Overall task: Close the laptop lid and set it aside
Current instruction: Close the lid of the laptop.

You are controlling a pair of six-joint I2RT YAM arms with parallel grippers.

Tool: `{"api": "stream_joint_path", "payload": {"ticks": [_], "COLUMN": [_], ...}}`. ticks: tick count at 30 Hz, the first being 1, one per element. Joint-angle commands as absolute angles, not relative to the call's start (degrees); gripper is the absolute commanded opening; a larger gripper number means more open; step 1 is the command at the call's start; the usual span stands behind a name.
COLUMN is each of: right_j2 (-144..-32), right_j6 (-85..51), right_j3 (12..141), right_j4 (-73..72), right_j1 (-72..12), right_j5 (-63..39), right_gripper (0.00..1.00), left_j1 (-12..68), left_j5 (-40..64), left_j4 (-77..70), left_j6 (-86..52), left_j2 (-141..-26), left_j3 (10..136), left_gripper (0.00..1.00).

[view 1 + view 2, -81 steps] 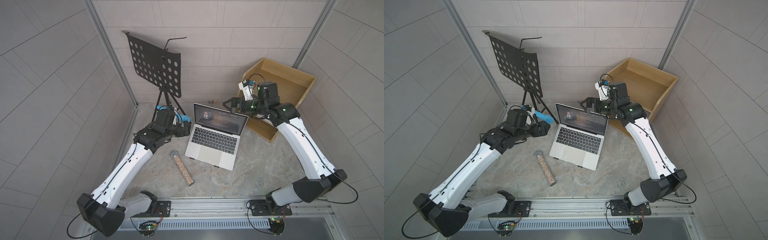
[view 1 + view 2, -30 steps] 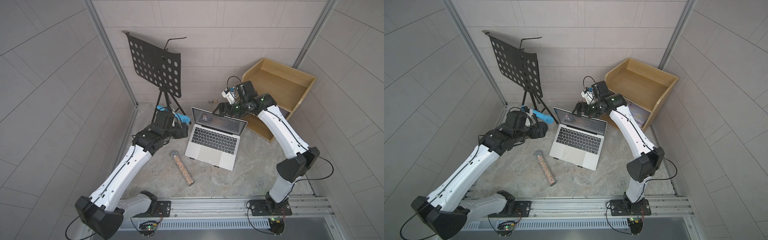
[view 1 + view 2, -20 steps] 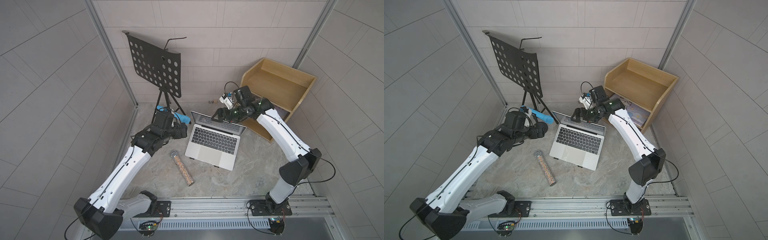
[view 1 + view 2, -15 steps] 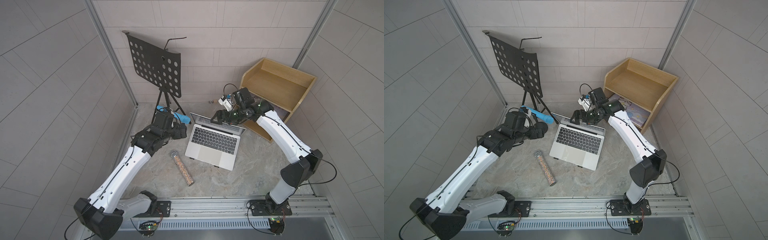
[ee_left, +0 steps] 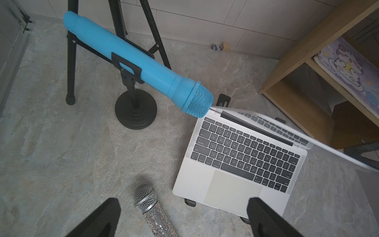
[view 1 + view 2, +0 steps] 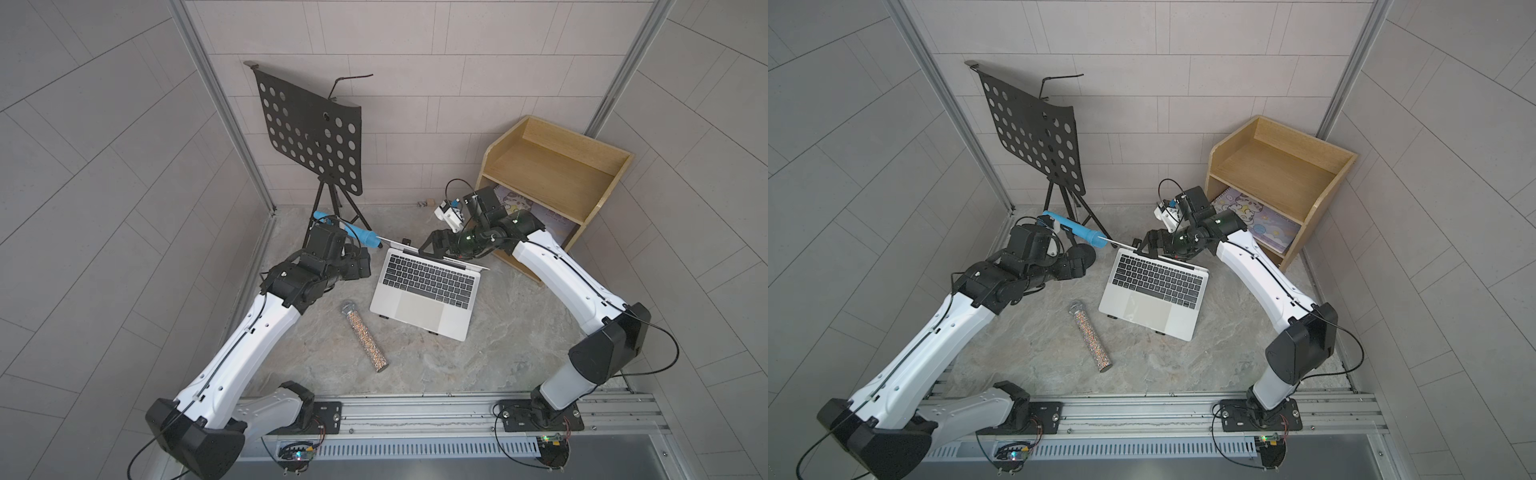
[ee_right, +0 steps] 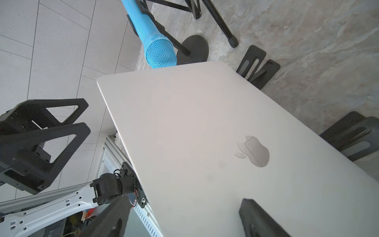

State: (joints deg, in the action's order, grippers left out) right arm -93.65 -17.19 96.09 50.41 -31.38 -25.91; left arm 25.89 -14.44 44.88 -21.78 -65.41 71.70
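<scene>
While laptop (image 6: 1154,299) stands open, shelf (image 6: 1266,170) holds 1 notebook (image 6: 1266,226).

Both arms reach forward with elbows bent, left claw (image 5: 183,201) and right claw (image 7: 184,202) each spread wide.

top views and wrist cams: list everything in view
laptop: 1, silver-white, centre of table
lid: 1, silver-white, half open
laptop stand: 1, black, under laptop
blue microphone: 1, blue, clipped in desk stand beside laptop
glitter microphone: 1, silver, lying on table
music stand: 1, black, back corner
wooden shelf: 1, tan, back wall
notebook: 1, purple, shelf's lower compartment
left gripper: 1, black, open beside laptop
right gripper: 1, black, open at lid's top edge
</scene>
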Motion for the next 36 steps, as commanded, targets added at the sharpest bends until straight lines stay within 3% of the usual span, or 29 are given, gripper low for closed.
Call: {"api": "stream_joint_path", "payload": {"ticks": [1, 27, 36], "right_j2": [-93.4, -93.6, -95.5], "right_j6": [-18.9, -22.5, -23.1], "right_j3": [92.3, 80.2, 78.0], "right_j4": [54.6, 47.1, 45.3], "right_j1": [-32.8, -34.6, -35.1], "right_j5": [-28.4, -31.9, -33.3], "right_gripper": [0.88, 0.88, 0.84], "left_j1": [25.8, 25.8, 25.8], "left_j5": [-14.5, -12.3, -0.2], "left_j4": [46.0, 45.7, 37.7], "left_j6": [-21.1, -22.6, -26.0], "left_j2": [-64.2, -63.4, -64.0], "left_j3": [72.7, 70.5, 64.7], "left_gripper": [1.0, 1.0, 1.0]}}
